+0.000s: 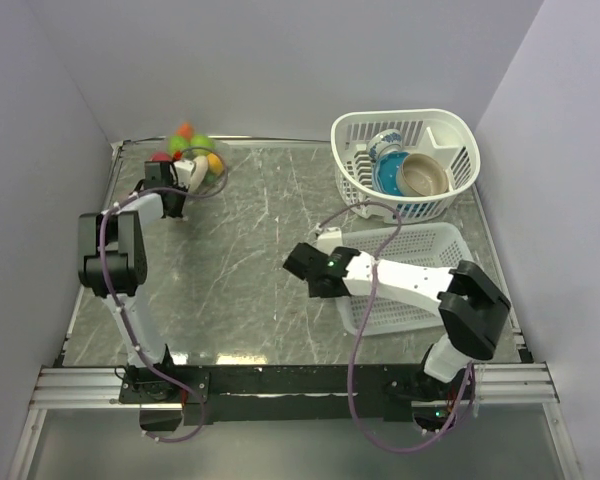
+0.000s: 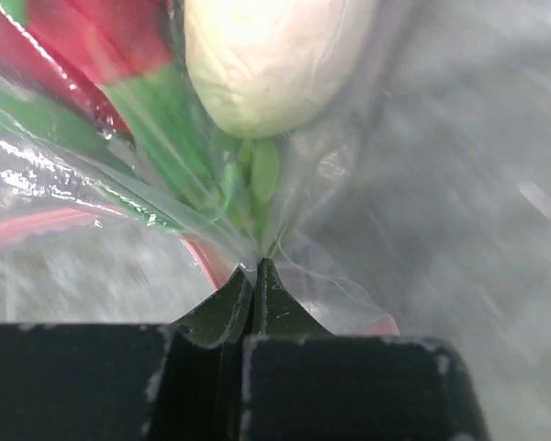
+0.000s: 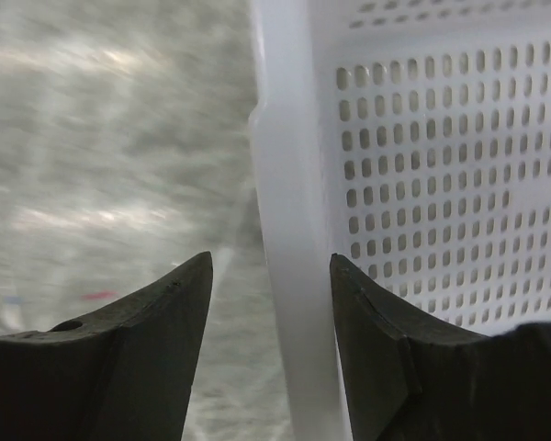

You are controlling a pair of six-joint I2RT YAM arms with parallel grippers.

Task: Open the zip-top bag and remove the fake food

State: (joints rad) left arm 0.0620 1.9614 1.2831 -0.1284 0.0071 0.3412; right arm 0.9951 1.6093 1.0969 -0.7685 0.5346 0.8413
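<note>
1. Left gripper [image 2: 255, 276]: jaws pinched together on the zip-top bag [image 1: 202, 163] at the table's [image 1: 240, 260] 11 o'clock corner.
2. Fake food [image 2: 266, 55] sits inside it.
3. Right gripper [image 3: 271, 276]: jaws parted, astride the rectangular basket's [image 3: 441, 165] rim.
4. No readable writing.

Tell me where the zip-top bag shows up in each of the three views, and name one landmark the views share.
Top external: the bag sits at the far left corner of the table, at the left pincer.
Left wrist: the bag fills the upper left, its plastic pinched in the shut left pincer.
Right wrist: not in it; only the open right pincer astride a basket rim.
Shared landmark: the grey scratched table.
</note>
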